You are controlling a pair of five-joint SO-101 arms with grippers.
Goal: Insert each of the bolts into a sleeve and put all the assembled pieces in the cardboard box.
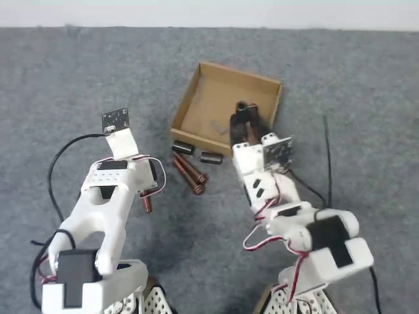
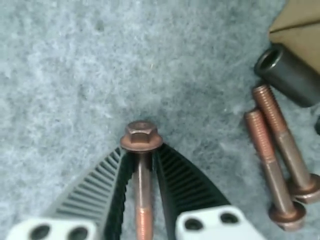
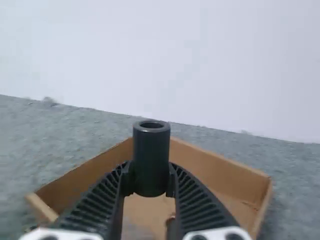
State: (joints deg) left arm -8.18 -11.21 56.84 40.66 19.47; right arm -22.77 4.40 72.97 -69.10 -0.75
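Note:
My left gripper [image 2: 142,154] is shut on a copper bolt [image 2: 141,136], hex head past the fingertips, just above the grey carpet; in the high view this bolt [image 1: 147,203] hangs below the left gripper [image 1: 148,195]. My right gripper [image 3: 149,176] is shut on a black sleeve [image 3: 151,150], held upright with its bore open. In the high view the right gripper [image 1: 243,119] holds that sleeve over the cardboard box [image 1: 185,104]. Two loose bolts [image 1: 190,174] and two loose sleeves [image 1: 183,148] [image 1: 211,157] lie in front of the box.
In the left wrist view the two loose bolts [image 2: 272,167] lie side by side, with a sleeve [image 2: 287,75] and the box corner [image 2: 300,25] beyond them. Behind the right gripper stands the box wall [image 3: 222,167]. Black cables [image 1: 327,157] trail beside the arms.

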